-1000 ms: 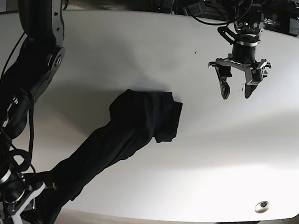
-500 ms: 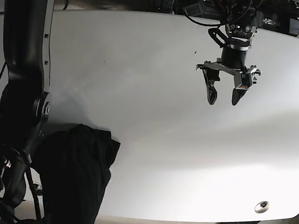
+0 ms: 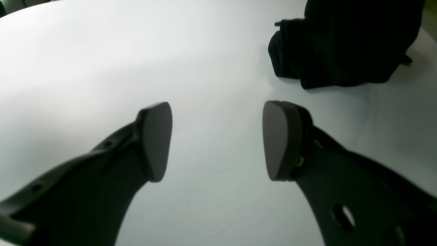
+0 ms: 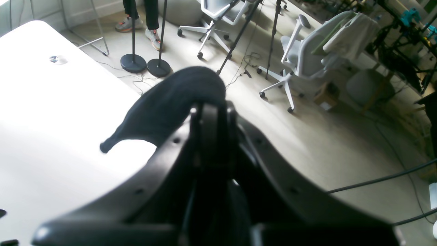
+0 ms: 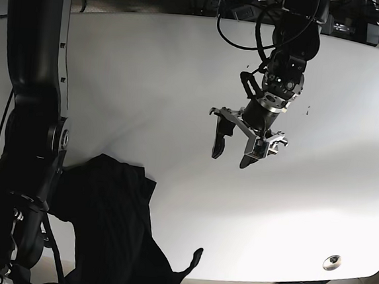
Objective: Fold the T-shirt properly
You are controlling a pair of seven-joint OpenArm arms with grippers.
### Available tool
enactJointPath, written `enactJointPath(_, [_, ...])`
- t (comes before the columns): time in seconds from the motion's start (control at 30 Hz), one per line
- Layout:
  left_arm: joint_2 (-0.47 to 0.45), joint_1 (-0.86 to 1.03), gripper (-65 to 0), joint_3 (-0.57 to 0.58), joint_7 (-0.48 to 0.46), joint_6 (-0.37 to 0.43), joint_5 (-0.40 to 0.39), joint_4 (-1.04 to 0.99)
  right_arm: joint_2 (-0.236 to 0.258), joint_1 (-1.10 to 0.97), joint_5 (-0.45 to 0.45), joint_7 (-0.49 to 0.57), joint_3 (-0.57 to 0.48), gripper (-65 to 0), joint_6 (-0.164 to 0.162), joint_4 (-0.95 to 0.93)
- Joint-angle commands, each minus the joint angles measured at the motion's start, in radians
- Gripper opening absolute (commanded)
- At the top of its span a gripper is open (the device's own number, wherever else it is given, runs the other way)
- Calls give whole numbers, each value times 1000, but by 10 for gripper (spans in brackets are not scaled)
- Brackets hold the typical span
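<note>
Moving toward the frame's middle, the left gripper [image 5: 233, 153] hangs partly open (holding nothing). The right gripper [image 4: 211, 112] pinches the T-shirt [image 5: 112, 225], now bunched lower left, still unfolded.

A white table [image 5: 182, 68] with a small round disc [image 5: 331, 262] near its edge stands on a pale floor [image 4: 317, 143], where two white office chairs [image 4: 300, 51], round-based stands [image 4: 133, 63], tripod legs [image 4: 239, 34] and loose cables [image 4: 375, 177] are scattered.
</note>
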Motion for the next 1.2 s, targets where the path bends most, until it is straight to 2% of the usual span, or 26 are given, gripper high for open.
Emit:
enactJointPath(0.03, [-1, -86, -260, 44, -23, -5, -1, -81, 3, 45, 8, 38, 8, -629, -4, 15])
enactJointPath(0.13, [3, -202, -260, 125, -31, -5, -7, -234, 7, 45, 3, 64, 8, -629, -4, 15])
enactJointPath(0.2, [19, -247, -260, 177, -83, -5, -7, -308, 7, 45, 0, 68, 7, -629, -4, 14])
enactJointPath(0.27, [62, -290, -260, 223, -167, -5, -4, -423, 7, 45, 0, 68, 7, -629, -4, 12])
enactJointPath(0.4, [146, -429, -264, 320, -218, -2, -4, -688, 7, 45, -1, 68, 4, -629, -4, 9])
enactJointPath(0.5, [201, -486, -262, 325, -322, 1, -4, -834, 8, 45, -1, 68, 4, -629, -4, 12])
enactJointPath(0.67, [275, -594, -262, 328, -417, -3, -4, -1057, 8, 45, 8, 64, 7, -629, -3, 14])
enactJointPath(0.73, [275, -592, -262, 323, -425, -3, -7, -1035, -1, 45, 8, 64, 4, -629, -3, 15])
enactJointPath(0.8, [257, -572, -262, 319, -425, -3, -7, -931, -24, 45, 9, 65, 5, -629, -3, 15])
enactJointPath(0.9, [148, -466, -264, 317, -422, 1, -9, -761, -72, 45, 9, 71, 7, -629, -3, 15])
enactJointPath(0.93, [108, -429, -264, 294, -424, 1, -9, -670, -107, 45, 8, 71, 5, -629, -3, 8])
enactJointPath(1.07, [11, -275, -264, 194, -419, 1, -7, -443, -193, 45, 3, 71, 2, -629, -3, 8])
enactJointPath(1.13, [-56, -170, -264, 116, -419, 1, -7, -319, -279, 45, -3, 71, 2, -629, -6, 8])
enactJointPath(1.2, [-89, -92, -264, 56, -419, 1, -7, -244, -326, 45, -3, 71, 2, -629, -12, 0])
